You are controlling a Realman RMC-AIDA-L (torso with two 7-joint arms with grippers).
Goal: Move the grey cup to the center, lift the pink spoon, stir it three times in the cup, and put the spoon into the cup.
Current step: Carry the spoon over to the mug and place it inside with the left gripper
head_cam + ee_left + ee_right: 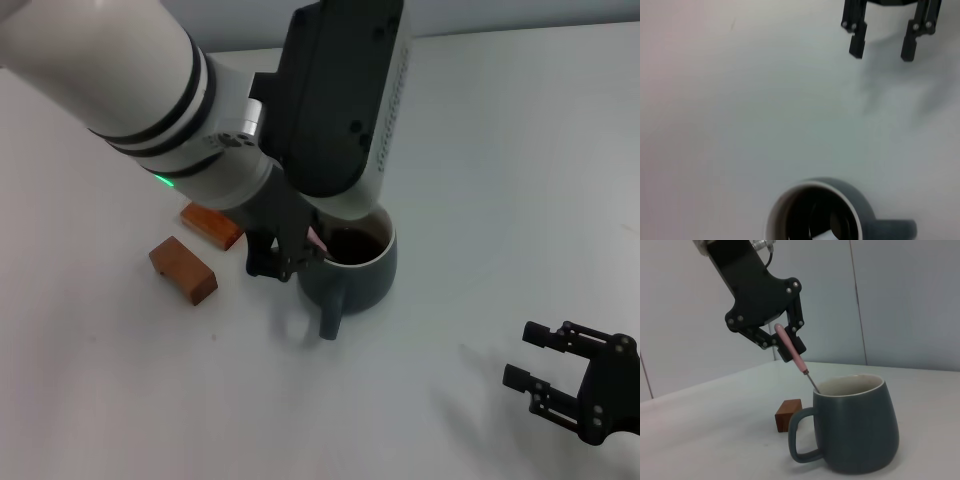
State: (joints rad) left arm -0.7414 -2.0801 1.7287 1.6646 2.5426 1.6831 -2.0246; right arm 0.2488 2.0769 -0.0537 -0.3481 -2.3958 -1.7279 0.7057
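Note:
The grey cup (362,272) stands upright on the white table near the middle, with dark liquid inside and its handle toward me. It also shows in the left wrist view (860,210) and the right wrist view (860,430). My left gripper (288,262) hangs just left of the cup's rim and is shut on the pink spoon (791,350). The spoon is tilted, and its metal neck dips over the rim into the cup. Only a bit of pink handle (318,240) shows in the head view. My right gripper (522,355) is open and empty at the table's front right, apart from the cup.
Two brown wooden blocks (183,270) (212,226) lie on the table left of the cup, close under my left arm. One block (788,414) shows behind the cup's handle in the right wrist view. My right gripper (882,52) shows far off in the left wrist view.

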